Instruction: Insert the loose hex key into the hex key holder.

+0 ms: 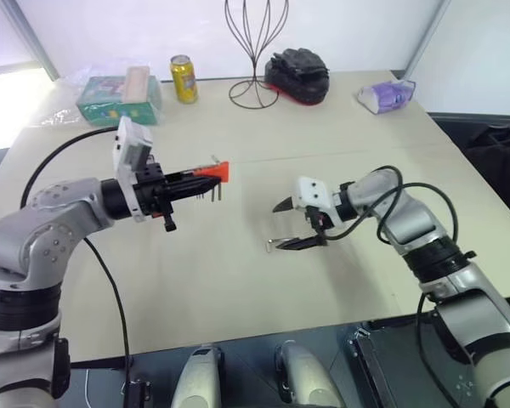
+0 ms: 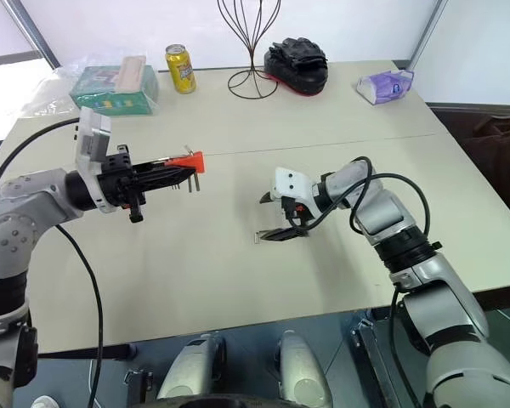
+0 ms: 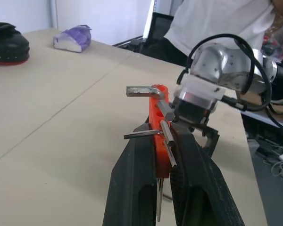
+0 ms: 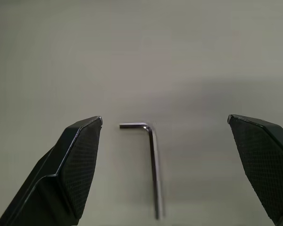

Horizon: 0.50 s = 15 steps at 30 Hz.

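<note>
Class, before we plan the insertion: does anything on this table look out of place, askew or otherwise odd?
Only the loose hex key: it lies flat on the table between the open right gripper fingers, not in the hex key holder, which the left gripper clamps in the air. Nothing looks spilled or damaged.

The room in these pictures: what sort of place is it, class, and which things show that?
Probably an indoor lab or office workspace, not a home. A large plain table bears unrelated test props: a yellow can, a tissue box and a wire stand. An office chair stands past the table's edge.
</note>
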Available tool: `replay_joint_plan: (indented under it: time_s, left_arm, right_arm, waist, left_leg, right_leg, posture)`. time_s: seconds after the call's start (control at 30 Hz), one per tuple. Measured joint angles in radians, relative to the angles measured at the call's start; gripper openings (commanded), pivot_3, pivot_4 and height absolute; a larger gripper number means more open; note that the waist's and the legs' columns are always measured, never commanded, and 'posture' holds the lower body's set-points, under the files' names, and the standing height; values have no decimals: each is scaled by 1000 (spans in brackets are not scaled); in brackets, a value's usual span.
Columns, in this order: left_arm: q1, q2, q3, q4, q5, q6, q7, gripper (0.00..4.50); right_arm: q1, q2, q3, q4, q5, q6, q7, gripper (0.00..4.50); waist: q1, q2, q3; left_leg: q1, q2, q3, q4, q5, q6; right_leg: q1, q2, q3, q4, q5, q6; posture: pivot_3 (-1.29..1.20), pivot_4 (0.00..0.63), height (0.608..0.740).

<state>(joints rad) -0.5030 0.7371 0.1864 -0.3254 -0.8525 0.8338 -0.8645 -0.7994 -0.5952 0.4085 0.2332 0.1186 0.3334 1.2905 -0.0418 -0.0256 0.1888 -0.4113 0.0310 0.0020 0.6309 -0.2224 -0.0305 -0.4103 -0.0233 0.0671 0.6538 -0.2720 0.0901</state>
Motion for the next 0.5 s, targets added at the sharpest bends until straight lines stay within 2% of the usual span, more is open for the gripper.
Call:
replay_joint_plan:
  time_s: [0.33,0.4,0.5]
  left_arm:
    - [29,6,30,-39,-11,4,38,0]
    - [30,6,31,-41,-11,4,41,0]
    - [35,6,31,-44,-11,4,44,0]
  right_arm:
    - [-6,68,33,190,-108,-115,-30,4423]
    - [-14,84,30,217,-114,-133,-31,3887]
    - [-22,107,22,253,-123,-153,-45,2625]
  waist:
    - [-2,0,0]
    - [-4,0,0]
    - [-4,0,0]
  left_leg:
    - [0,0,0,0,0,0]
    - [2,1,0,0,0,0]
    - [3,2,-1,0,0,0]
  right_leg:
    - [0,1,0,0,0,0]
    - [1,3,0,0,0,0]
    - [2,5,1,0,0,0]
  posture:
    - [0,150,740]
    - [0,150,740]
    - [0,150,740]
